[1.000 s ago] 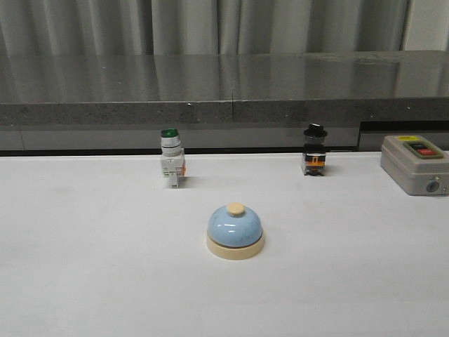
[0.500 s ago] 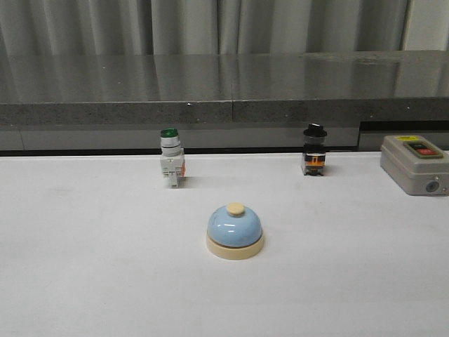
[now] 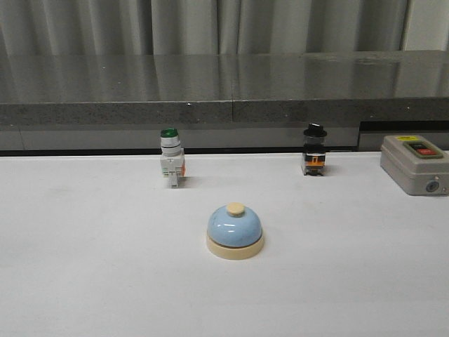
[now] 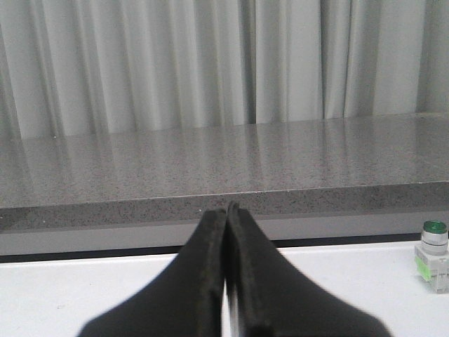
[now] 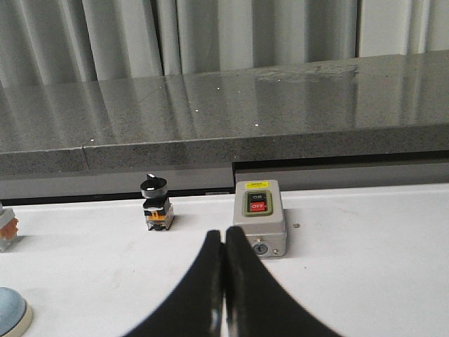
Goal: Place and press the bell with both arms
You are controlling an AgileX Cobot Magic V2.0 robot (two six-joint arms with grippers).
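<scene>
The light-blue dome bell (image 3: 235,229) with cream base and cream knob stands upright near the middle of the white table. Its edge shows in the right wrist view (image 5: 10,310). Neither arm shows in the front view. My left gripper (image 4: 227,209) is shut and empty, off to the left of the bell, which is out of the left wrist view. My right gripper (image 5: 224,234) is shut and empty, to the right of the bell.
A green-capped white switch (image 3: 171,163) (image 4: 433,255) and a black-capped switch (image 3: 314,150) (image 5: 155,203) stand near the table's back edge. A grey on/off button box (image 3: 415,163) (image 5: 259,217) sits at the back right. A grey stone ledge (image 3: 224,88) runs behind the table.
</scene>
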